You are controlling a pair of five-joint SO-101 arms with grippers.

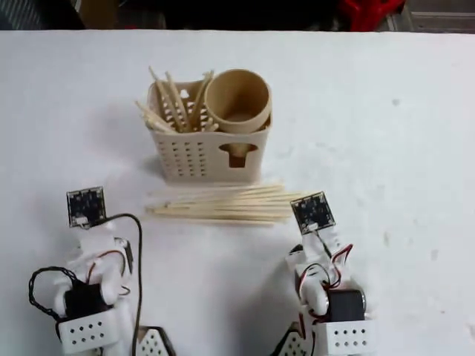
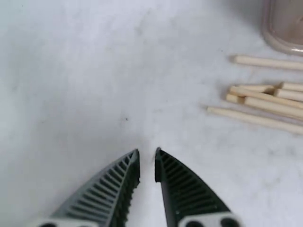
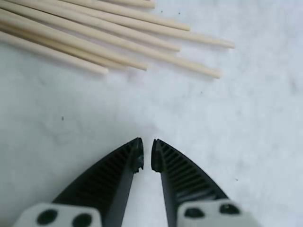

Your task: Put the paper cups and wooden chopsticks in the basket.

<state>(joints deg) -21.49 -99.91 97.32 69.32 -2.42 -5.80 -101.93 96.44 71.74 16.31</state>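
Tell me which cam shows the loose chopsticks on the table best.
High view. The loose chopsticks lie there full length as one bundle on the table, just in front of the basket. The left wrist view has the tips at one end, the right wrist view those at the other end; both cut the rest off.

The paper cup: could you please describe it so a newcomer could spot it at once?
On the white table stands a cream perforated plastic basket. The tan round paper cup sits in its right half. Unlike the thin wooden chopsticks beside it, it is wide and hollow.
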